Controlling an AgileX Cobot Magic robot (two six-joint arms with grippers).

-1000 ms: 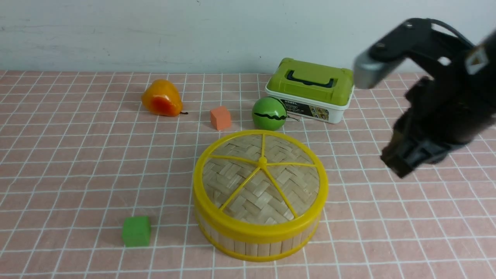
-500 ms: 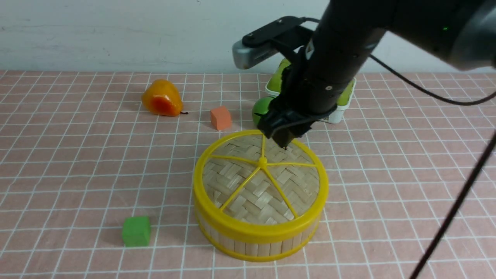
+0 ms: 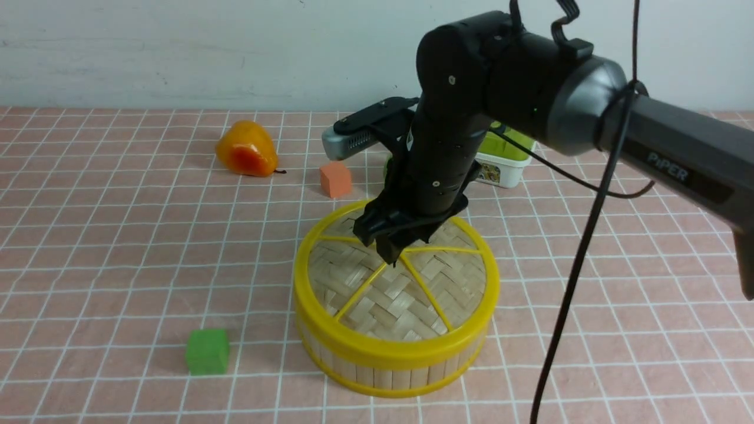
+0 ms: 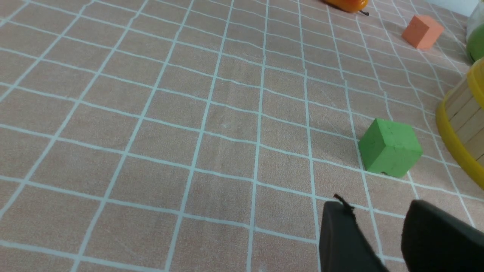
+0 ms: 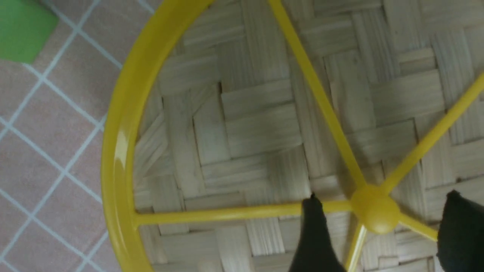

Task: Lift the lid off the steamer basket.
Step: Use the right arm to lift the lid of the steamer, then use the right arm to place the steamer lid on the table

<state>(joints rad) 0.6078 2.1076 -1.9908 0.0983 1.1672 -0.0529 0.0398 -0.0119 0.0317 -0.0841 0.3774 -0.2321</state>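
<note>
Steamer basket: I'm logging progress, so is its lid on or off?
On: the lid covers the steamer basket, its yellow rim level all round.

Plain pale wall [image 3: 177, 53] behind; pinkish-brown tiled surface [image 3: 118, 235], light grout lines forming grid.

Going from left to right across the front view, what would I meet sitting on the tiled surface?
Green block, orange pear-shaped fruit, salmon-coloured block, lidded steamer basket, white box with a green lid.
</note>
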